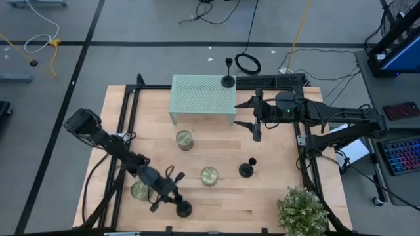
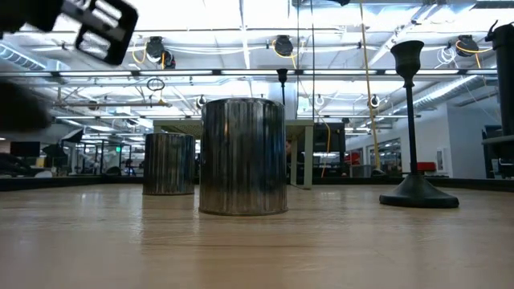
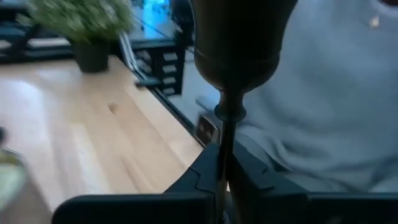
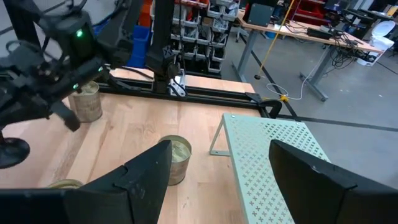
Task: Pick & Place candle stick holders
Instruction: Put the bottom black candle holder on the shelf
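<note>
Three black candle stick holders show in the high view. One stands on its disc base on the pale green perforated shelf (image 1: 203,95), at the shelf's far right corner (image 1: 228,80). One stands on the table right of the middle (image 1: 247,169) and also shows in the low view (image 2: 414,120). The third (image 1: 184,210) is near the table's near edge, in my left gripper (image 1: 167,195), which is shut on it. My right gripper (image 1: 254,120) is open and empty, just right of the shelf. My left gripper pinches the holder's thin stem (image 3: 224,149) between its two fingers, a little below the cup top (image 3: 239,43). The fingers lie across the stem. The disc base (image 1: 184,210) shows beside the gripper; whether it rests on the table I cannot tell.
Three round tins stand on the table: one in front of the shelf (image 1: 184,139), one in the middle (image 1: 209,176), one by the left arm (image 1: 139,190). A potted plant (image 1: 302,210) stands at the near right corner. Black frame rails run along the table's left and right sides.
</note>
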Robot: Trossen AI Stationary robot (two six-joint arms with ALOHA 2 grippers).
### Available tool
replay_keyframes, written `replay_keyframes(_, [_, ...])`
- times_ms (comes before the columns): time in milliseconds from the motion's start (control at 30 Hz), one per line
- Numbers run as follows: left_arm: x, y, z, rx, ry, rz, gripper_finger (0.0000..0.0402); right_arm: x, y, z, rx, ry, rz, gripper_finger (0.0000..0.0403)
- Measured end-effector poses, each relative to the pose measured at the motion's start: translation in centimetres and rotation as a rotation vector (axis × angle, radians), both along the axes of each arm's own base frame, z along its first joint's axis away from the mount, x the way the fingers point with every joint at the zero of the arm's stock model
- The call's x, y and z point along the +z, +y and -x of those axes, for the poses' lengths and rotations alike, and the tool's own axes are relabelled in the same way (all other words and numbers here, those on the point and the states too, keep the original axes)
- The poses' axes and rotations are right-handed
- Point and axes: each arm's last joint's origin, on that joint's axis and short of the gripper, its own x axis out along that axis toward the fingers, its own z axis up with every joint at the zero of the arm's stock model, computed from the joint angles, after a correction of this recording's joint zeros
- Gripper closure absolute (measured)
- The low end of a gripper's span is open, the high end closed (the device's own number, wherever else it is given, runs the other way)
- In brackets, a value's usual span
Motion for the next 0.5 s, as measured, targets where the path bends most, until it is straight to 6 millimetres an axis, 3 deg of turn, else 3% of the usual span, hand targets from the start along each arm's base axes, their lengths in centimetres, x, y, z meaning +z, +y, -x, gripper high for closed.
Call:
replay_keyframes(200, [4.6,3.1,-0.9,0.128,0.024,-0.032,0.0382,-0.3,0.0,-0.5,0.0,0.011,0.0,0.0138])
replay_keyframes(367, [8.6,6.0,-2.9,0.308,0.054,-0.149,0.0387,-1.1,-0.1,-1.4,0.0,0.049,-0.003,0.0138])
replay_keyframes(500, [12.0,9.1,-4.6,0.503,0.073,-0.148,0.0387,-1.2,-0.1,-1.4,0.0,0.056,-0.003,0.0138])
